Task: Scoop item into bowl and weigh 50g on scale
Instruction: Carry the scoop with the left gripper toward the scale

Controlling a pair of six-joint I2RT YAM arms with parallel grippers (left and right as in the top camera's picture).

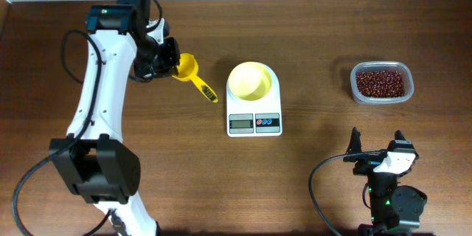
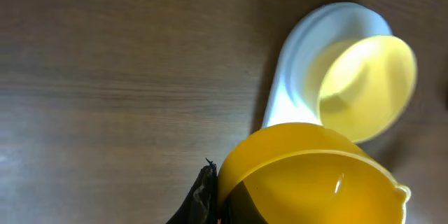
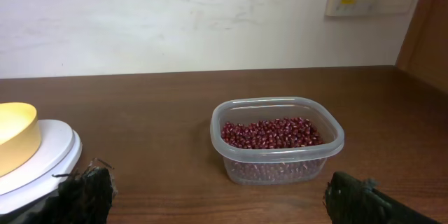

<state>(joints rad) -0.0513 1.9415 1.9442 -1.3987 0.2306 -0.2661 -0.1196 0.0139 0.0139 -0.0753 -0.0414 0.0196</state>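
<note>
Left of the scale (image 1: 254, 114), my left gripper (image 1: 171, 60) clamps the yellow scoop (image 1: 193, 74) by its cup.
The scoop's handle points toward the scale; my left wrist view is blurred, so the grip looks firm, but I cannot be sure. On the scale's platform sits the bowl (image 1: 250, 81), pale yellow. Right of the scale, well apart, the beans (image 1: 380, 82) lie heaped in a clear container (image 1: 354, 81). Lower right of the scale in the overhead view, my right gripper (image 1: 377, 141) rests with fingers spread wide, holding nothing.
</note>
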